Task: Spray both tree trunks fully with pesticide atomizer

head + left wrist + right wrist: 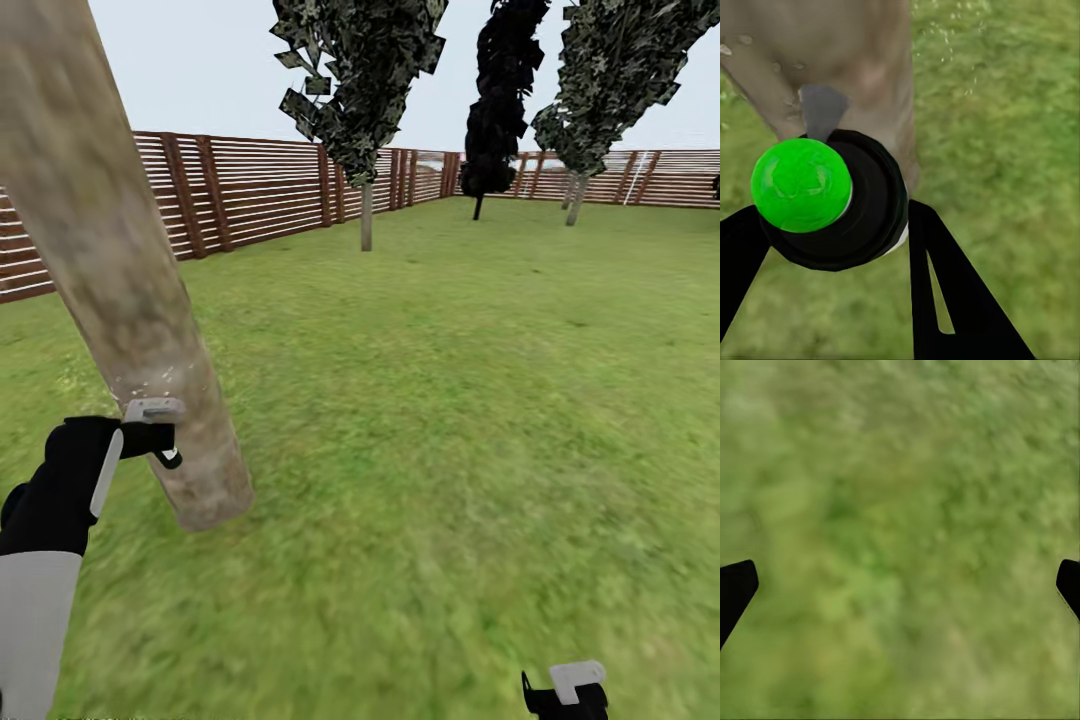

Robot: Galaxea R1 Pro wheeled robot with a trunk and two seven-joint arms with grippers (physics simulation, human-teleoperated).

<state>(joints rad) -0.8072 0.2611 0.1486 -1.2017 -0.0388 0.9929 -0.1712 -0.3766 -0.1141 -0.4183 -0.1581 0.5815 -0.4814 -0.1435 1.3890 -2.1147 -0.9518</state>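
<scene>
Fenced [250, 190] grass lawn [450, 400], scattered trees [365, 100]

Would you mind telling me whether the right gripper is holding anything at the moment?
No: in the right wrist view the two dark fingertips stand far apart at the frame's edges, with only grass between them.

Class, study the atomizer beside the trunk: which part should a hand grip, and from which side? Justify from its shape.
Grip the atomizer by its round black body, below the green cap, coming from the rear, opposite the grey nozzle that faces the tree trunk. The round body offers two opposite sides, and the nozzle stays clear. The left hand holds it so.
</scene>
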